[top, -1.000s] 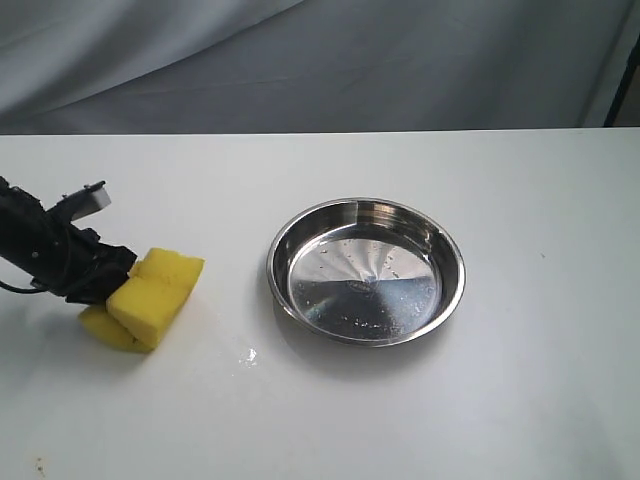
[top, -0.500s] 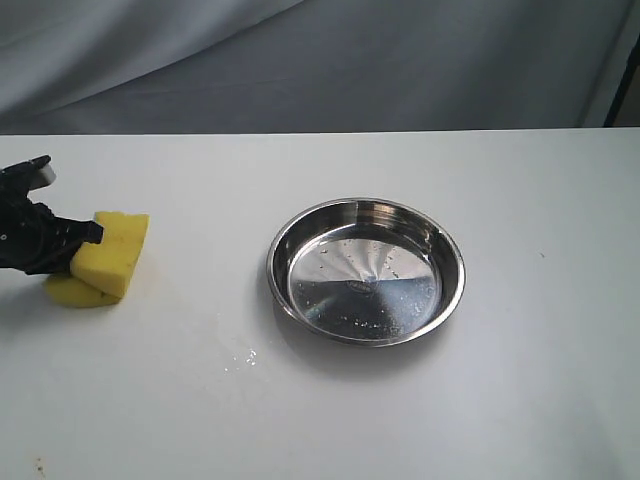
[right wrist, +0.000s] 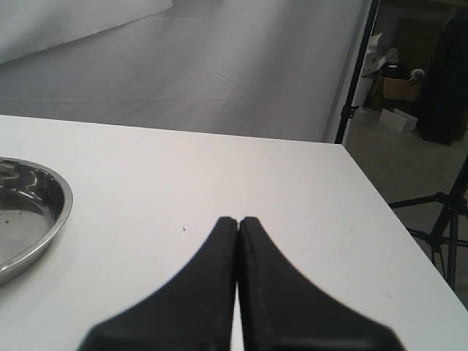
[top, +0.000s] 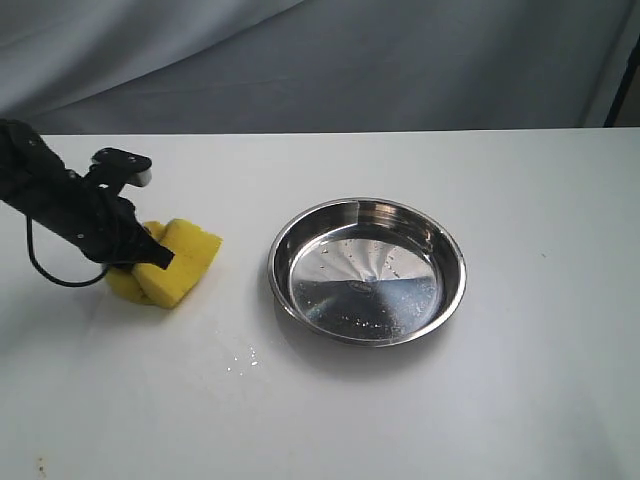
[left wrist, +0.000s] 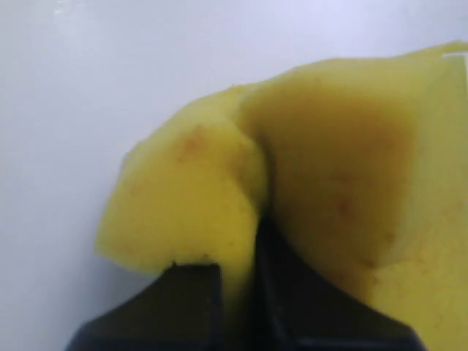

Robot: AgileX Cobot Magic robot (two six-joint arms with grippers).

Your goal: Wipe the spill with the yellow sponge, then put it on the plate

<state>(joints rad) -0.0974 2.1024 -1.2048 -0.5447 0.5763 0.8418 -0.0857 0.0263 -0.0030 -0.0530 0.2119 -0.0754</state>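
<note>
My left gripper [top: 150, 255] is shut on the yellow sponge [top: 180, 264], which is squeezed into a fold and pressed on the white table left of the plate [top: 452, 270]. Up close, the yellow sponge [left wrist: 329, 161] bulges around the black fingers [left wrist: 194, 292] and shows faint brownish specks. No amber spill shows; only small clear wet flecks [top: 243, 360] lie on the table in front of the sponge. The steel plate holds nothing but droplets. My right gripper [right wrist: 238, 223] is shut on nothing, held well away from the plate.
A grey cloth backdrop [top: 320, 60] hangs behind the table's far edge. The table's right edge [right wrist: 387, 212] drops to a floor with a stand [right wrist: 439, 219] and boxes. A tiny dark speck [top: 40, 464] lies near the front left corner.
The left gripper dragged the sponge left toward the table's edge, then swept it back right, ending closer to the plate than a second ago. The plate has not moved.
</note>
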